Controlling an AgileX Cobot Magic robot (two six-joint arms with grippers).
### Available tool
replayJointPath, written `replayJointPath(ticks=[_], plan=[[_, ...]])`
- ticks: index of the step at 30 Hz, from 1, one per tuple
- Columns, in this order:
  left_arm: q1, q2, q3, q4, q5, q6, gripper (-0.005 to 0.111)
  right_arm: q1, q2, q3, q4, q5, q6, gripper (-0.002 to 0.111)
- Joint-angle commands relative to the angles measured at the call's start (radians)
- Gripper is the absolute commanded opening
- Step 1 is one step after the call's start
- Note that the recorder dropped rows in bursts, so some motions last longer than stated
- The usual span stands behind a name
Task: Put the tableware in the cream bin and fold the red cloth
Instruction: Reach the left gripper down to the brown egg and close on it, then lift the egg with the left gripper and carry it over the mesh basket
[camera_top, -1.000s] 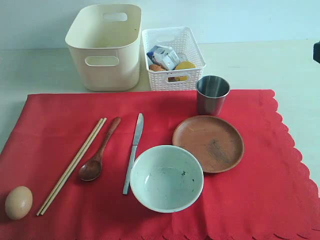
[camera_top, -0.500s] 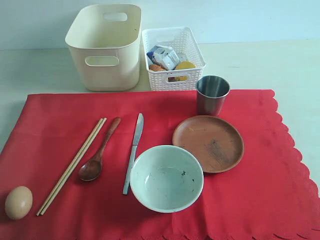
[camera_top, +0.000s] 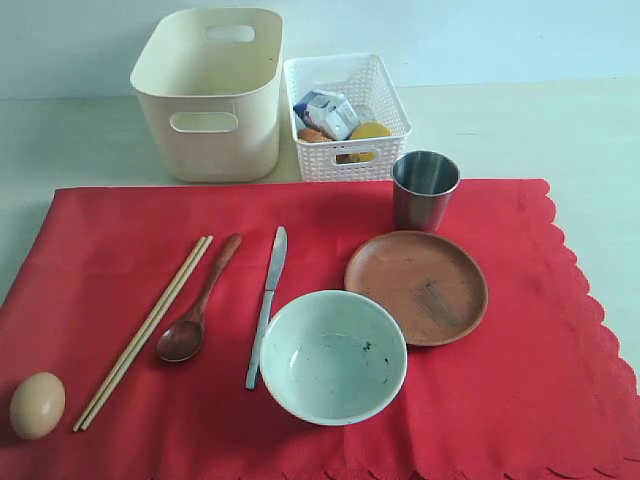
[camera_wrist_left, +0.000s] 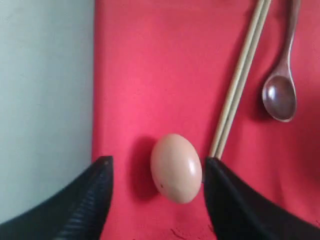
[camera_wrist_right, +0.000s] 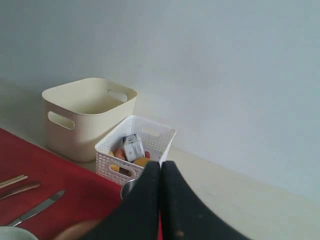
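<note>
The red cloth lies spread flat. On it are the chopsticks, wooden spoon, knife, pale bowl, brown plate and steel cup. The cream bin stands behind the cloth, nothing showing inside it. Neither arm appears in the exterior view. My left gripper is open above the cloth's corner, its fingers either side of an egg, with the chopsticks and spoon beyond. My right gripper is shut and holds nothing, up high facing the bin.
A white lattice basket with a milk carton and other food stands right of the bin, close behind the cup. The egg rests at the cloth's near left corner. Bare pale table surrounds the cloth.
A dark part at the right edge of the exterior view has gone out of sight. Nothing on the cloth has moved.
</note>
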Motion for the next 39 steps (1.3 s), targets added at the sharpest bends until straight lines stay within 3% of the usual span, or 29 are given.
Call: replayJointPath(ticks=[1,8,15,29,31,34,38,39], plan=[[-0.027,0.136,-0.001,-0.136,0.042,0.141,0.066,-0.004,-0.012,0.013,-0.013,-0.005,0.005,0.000],[-0.055,0.344,-0.015,-0.180,-0.009,0.165,0.066,-0.004,-0.012,0.013,-0.013,-0.005,0.005,0.000],[-0.055,0.437,-0.016,-0.193,-0.087,0.165,0.066,-0.004,-0.012,0.013,-0.013,-0.003,0.005,0.000],[-0.090,0.621,-0.076,-0.184,-0.079,0.200,0.063,-0.004,-0.012,0.013,-0.013,-0.001,0.005,0.000],[-0.099,0.635,-0.082,-0.180,-0.076,0.200,0.056,-0.004,-0.012,0.013,-0.013,0.001,0.005,0.000],[-0.099,0.644,-0.093,-0.180,-0.099,0.200,0.037,-0.004,-0.012,0.013,-0.013,0.001,0.003,0.000],[-0.099,0.644,-0.109,-0.175,-0.123,0.202,0.000,-0.004,-0.012,0.013,-0.013,0.001,0.003,0.000],[-0.099,0.644,-0.118,-0.172,-0.123,0.205,0.001,-0.004,-0.012,0.013,-0.013,0.001,0.003,0.000]])
